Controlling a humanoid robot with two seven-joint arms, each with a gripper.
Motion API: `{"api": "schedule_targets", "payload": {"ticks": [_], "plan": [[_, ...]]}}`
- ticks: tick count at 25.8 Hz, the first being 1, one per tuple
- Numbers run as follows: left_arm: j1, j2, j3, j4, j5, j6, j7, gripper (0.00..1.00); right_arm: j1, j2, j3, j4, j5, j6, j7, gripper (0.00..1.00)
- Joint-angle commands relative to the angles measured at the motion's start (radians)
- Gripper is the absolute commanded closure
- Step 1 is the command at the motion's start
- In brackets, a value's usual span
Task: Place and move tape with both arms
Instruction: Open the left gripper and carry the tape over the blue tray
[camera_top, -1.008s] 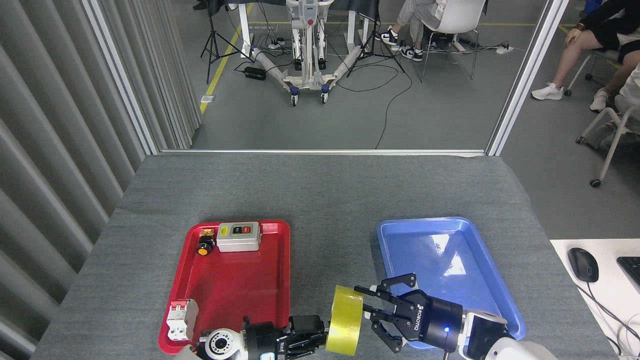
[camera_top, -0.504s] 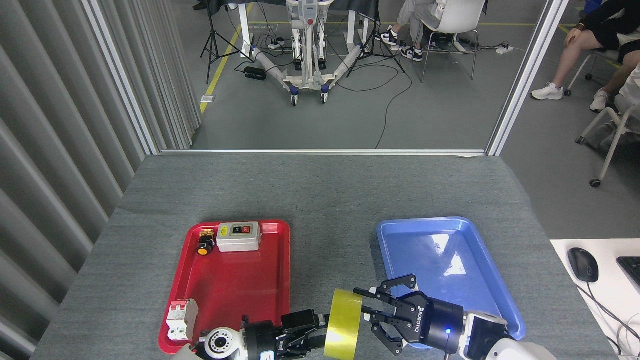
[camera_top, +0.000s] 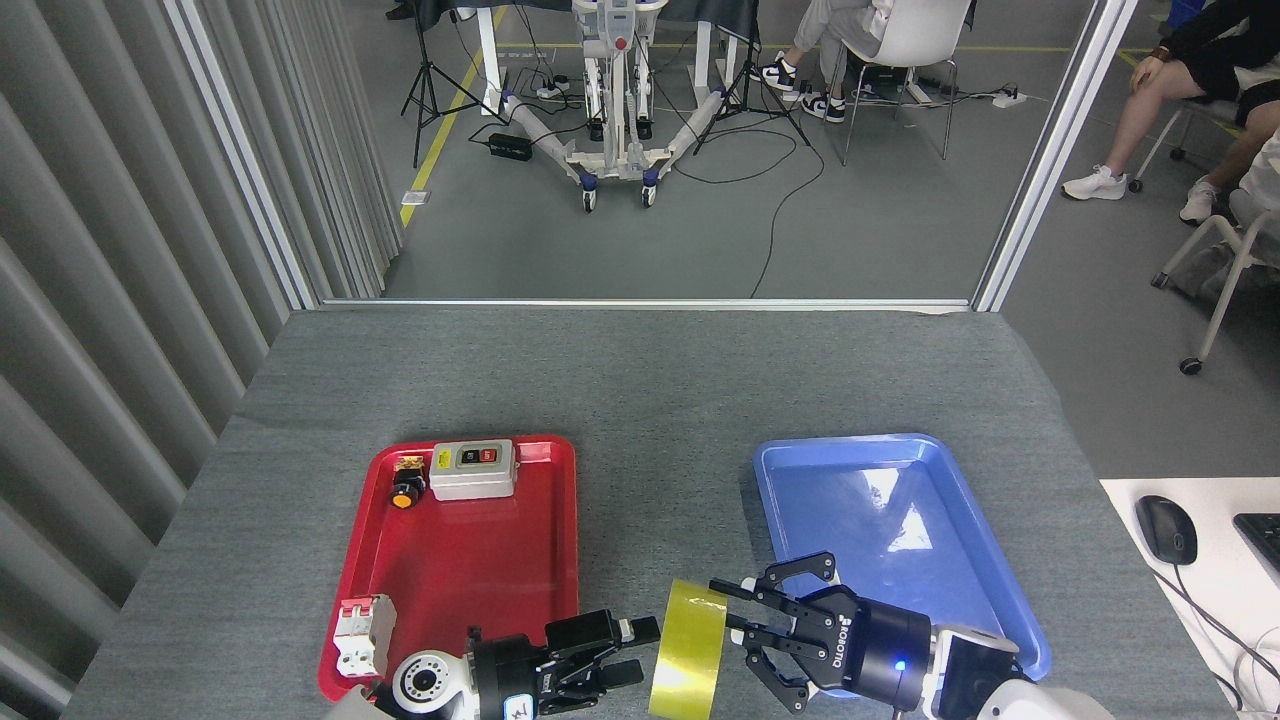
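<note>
The picture edge cuts off the bottom of the yellow tape roll (camera_top: 688, 650), and its far side is hidden. The left gripper (camera_top: 640, 650) is spread open, its fingers just left of the roll. The right gripper (camera_top: 735, 630) pinches the roll's right side. The red tray (camera_top: 470, 570) holds a white circuit breaker (camera_top: 358, 636), a yellow-capped button (camera_top: 406, 493) and a grey switch box (camera_top: 473, 470). The blue tray (camera_top: 900, 540) sits on the same grey table (camera_top: 640, 370).

Tape (camera_top: 688, 650): translucent yellow. Left tray (camera_top: 470, 560): red. Right tray (camera_top: 900, 540): blue, white glare. Switch box (camera_top: 472, 470): light grey, yellow label, red button. Breaker (camera_top: 358, 635): white, red top. Table (camera_top: 640, 380): grey cloth. Grippers: black, right one (camera_top: 745, 630) lit blue.
</note>
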Motion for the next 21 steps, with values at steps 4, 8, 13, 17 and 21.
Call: {"api": "schedule_targets", "payload": {"ticks": [4,8,13,17,21], "plan": [[0.043,0.034,0.108,-0.084,0.002,-0.002,0.000,0.01,0.003,-0.031,-0.006,-0.023,-0.050,-0.004,0.000,1.00],[0.080,0.064,0.191,-0.137,0.002,-0.001,0.000,0.01,0.009,-0.075,-0.021,-0.051,-0.115,-0.004,0.000,1.00],[0.152,0.120,0.324,-0.255,-0.006,-0.001,-0.002,0.01,0.015,-0.125,-0.078,-0.059,-0.234,-0.004,0.002,1.00],[0.202,0.157,0.424,-0.442,-0.034,0.005,-0.003,0.01,0.073,-0.125,-0.220,-0.059,-0.349,-0.025,0.015,1.00],[0.241,0.186,0.499,-0.515,-0.239,0.067,-0.003,0.01,0.168,-0.111,-0.417,-0.059,-0.529,-0.056,0.186,1.00]]}}
